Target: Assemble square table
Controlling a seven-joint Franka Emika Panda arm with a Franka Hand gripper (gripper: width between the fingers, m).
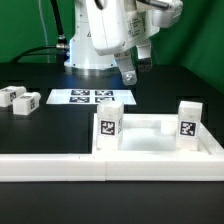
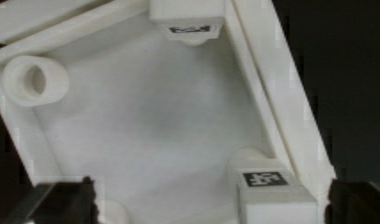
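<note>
Currently the claw (image 1: 133, 72) is hanging wide open and gripping nothing. It's hovering over the square table top (image 1: 150, 142), which is sitting on the tabletop (image 1: 40, 135) just behind the long fence (image 1: 60, 166). The wrist view is looking down inside the rim, and one bare corner socket (image 2: 30, 80) is showing. Leg A (image 1: 108, 127) and leg B (image 1: 187, 120) are standing on the top.

What matters next, I'd say: on the exterior view's clock face, the nearer loose leg (image 1: 29, 102) and its twin (image 1: 10, 96) are lying between 8 and 9 o'clock from the claw. They're well apart from it, past the marker board (image 1: 90, 97). Their long axis runs roughly left to right in that view.
</note>
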